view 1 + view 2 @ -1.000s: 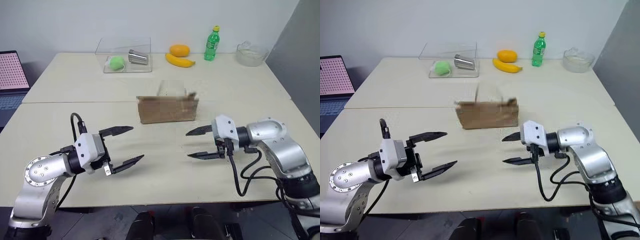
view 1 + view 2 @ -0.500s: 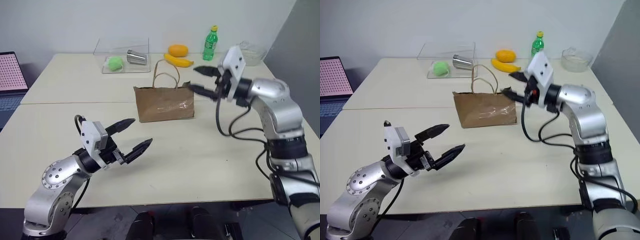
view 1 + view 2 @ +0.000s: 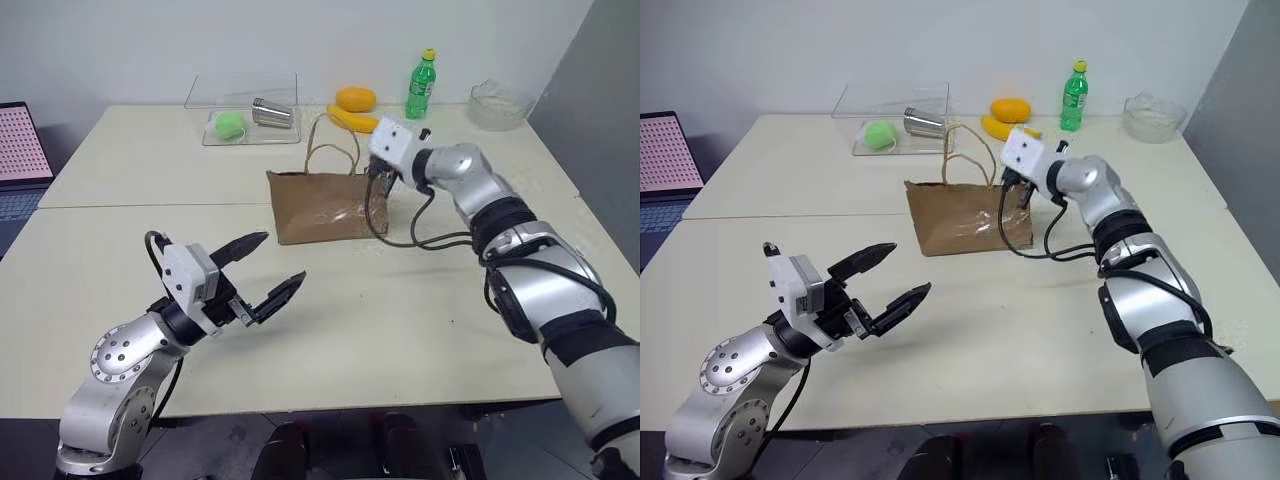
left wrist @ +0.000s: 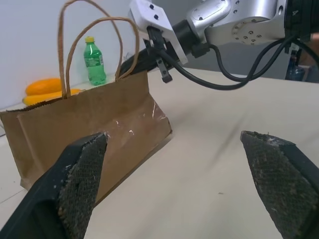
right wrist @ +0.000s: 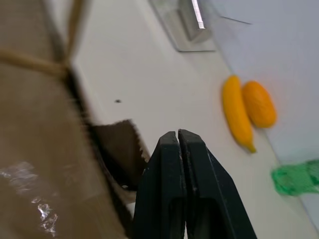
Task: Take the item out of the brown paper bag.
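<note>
— What has changed since a second ago?

— The right gripper [image 5: 178, 137] was low over the near worktop [image 3: 420, 320] with its fingers spread. Now the arm is stretched out to the right end of the brown paper bag [image 3: 325, 205], at the bag's top edge, and the fingers are pressed together with nothing between them. The bag also reads differently: a second ago its handles were not visible, and now both tan loops stand upright.

— And the left side?

— The left gripper [image 3: 262, 270] has hardly moved; it hovers over the near worktop, well apart from the bag, fingers spread wide and pointing towards it.

— What does one view give that another doesn't?

— The right wrist view looks down past the closed fingertips into the bag's dark open mouth by its torn corner, with the banana [image 5: 236, 112] and mango [image 5: 259, 103] beyond. The left wrist view shows the bag from the side, its shiny patch and the right gripper at its far top corner.

— Where is the item?

— I cannot tell; the bag's interior is too dark to show it.
</note>
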You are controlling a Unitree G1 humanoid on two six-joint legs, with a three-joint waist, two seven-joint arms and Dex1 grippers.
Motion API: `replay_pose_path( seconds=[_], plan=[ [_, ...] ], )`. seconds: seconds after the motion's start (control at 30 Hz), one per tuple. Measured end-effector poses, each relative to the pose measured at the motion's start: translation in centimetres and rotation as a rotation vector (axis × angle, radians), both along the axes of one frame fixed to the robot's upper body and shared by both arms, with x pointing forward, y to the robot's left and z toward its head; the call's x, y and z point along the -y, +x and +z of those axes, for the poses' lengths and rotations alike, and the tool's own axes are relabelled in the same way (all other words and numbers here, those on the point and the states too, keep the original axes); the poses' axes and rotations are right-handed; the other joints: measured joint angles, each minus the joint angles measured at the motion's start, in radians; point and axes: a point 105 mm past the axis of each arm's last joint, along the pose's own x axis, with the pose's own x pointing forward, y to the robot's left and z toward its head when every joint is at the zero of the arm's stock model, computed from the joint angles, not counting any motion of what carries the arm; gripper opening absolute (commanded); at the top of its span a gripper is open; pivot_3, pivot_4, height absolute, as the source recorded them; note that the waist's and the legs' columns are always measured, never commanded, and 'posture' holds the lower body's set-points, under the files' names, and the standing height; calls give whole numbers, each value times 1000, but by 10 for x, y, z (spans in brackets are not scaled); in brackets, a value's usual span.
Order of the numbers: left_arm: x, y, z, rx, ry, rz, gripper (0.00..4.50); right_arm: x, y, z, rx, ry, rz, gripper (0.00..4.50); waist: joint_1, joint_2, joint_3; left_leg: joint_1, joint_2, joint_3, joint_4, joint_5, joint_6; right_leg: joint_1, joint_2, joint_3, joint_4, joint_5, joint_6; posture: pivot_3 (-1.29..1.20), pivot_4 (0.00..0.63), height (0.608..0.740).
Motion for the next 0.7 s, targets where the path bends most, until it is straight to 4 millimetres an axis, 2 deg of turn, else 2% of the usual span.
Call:
replay_pose_path(
  seconds=[0.17,0.27,0.5,0.7],
  plan=[
    [-2,-6,-8,-6,53,-42,4500,-6,-25,-15,-170,-87,224,70,-1,0,0,0,0,0,0,0,0,0,0,-1,0,0,0,0,150,740],
    [-4,-8,-10,1,97,-74,4500,-1,-38,-23,-246,-141,320,70,0,1,0,0,0,-1,0,0,0,0,0,-1,0,0,0,0,150,740],
    [-6,-18,-18,-22,170,-150,4500,14,-63,-47,-330,-216,461,70,1,1,1,1,0,0,0,0,0,1,0,0,0,0,0,0,150,740],
    [-9,-22,-21,-42,191,-168,4500,18,-85,-65,-375,-224,521,70,3,1,1,1,0,-1,1,0,0,2,0,-1,0,0,0,0,150,740]
  ],
)
